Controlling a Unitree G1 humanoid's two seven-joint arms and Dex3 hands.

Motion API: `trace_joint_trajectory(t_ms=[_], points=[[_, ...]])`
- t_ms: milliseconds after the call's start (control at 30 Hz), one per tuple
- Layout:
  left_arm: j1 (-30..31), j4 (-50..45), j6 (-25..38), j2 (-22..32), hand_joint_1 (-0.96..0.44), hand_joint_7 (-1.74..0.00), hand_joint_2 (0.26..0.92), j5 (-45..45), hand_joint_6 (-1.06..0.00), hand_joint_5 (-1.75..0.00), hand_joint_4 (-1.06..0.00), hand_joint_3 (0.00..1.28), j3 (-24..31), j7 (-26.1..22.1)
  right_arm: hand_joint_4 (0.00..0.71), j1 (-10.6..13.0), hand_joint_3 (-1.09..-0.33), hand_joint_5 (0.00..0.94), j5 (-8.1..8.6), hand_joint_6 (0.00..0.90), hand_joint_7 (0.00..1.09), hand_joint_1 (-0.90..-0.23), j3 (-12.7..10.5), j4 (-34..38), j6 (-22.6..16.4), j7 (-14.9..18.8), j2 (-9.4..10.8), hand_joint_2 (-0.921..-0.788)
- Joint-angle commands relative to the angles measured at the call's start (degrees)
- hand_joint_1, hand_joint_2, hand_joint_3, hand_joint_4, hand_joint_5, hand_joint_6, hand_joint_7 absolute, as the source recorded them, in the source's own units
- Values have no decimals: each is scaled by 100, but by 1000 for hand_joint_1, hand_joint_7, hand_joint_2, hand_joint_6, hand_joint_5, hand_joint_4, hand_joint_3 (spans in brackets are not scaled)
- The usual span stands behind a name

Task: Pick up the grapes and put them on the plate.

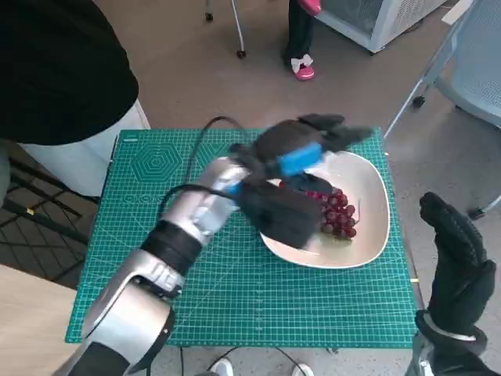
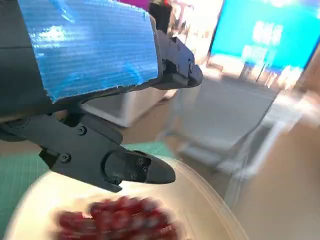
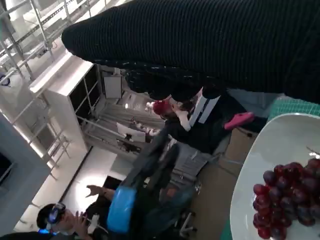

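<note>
1. Dark red grapes (image 1: pixel 335 211) lie in a bunch on the white plate (image 1: pixel 374 188), toward its middle; the same bunch shows in the left wrist view (image 2: pixel 120 220) and the right wrist view (image 3: pixel 287 197).
2. The plate sits at the far right part of the green cutting mat (image 1: pixel 149 196) that covers the counter (image 1: pixel 35 305), its rim close to the mat's right edge.
3. The left robot hand (image 1: pixel 301 157), black with blue tape across its back, hangs above the plate on the side away from the robot, blurred by motion; its fingers (image 2: pixel 135 167) are spread and hold nothing, clear of the grapes.
4. The left forearm (image 1: pixel 196 215), silver with a black cable looping over it, slants across the mat from the near left corner.
5. The right robot hand (image 1: pixel 458 262), in its black knitted glove, is raised off the counter's right edge, well apart from the plate, fingers apart and empty.
6. A person in a black top (image 1: pixel 59 70) stands at the counter's far left; a pink shoe (image 1: pixel 304 70) and chair legs (image 1: pixel 235 31) show on the floor beyond.
</note>
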Motion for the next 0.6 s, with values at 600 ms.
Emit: trace_joint_trajectory(t_ms=[600], points=[[1447, -335, 709, -292, -603, 0, 921, -4538, -153, 0, -48, 412, 3058, -3776, 457, -134, -856, 5, 249, 190, 208, -618, 205, 169, 281, 232, -54, -921]])
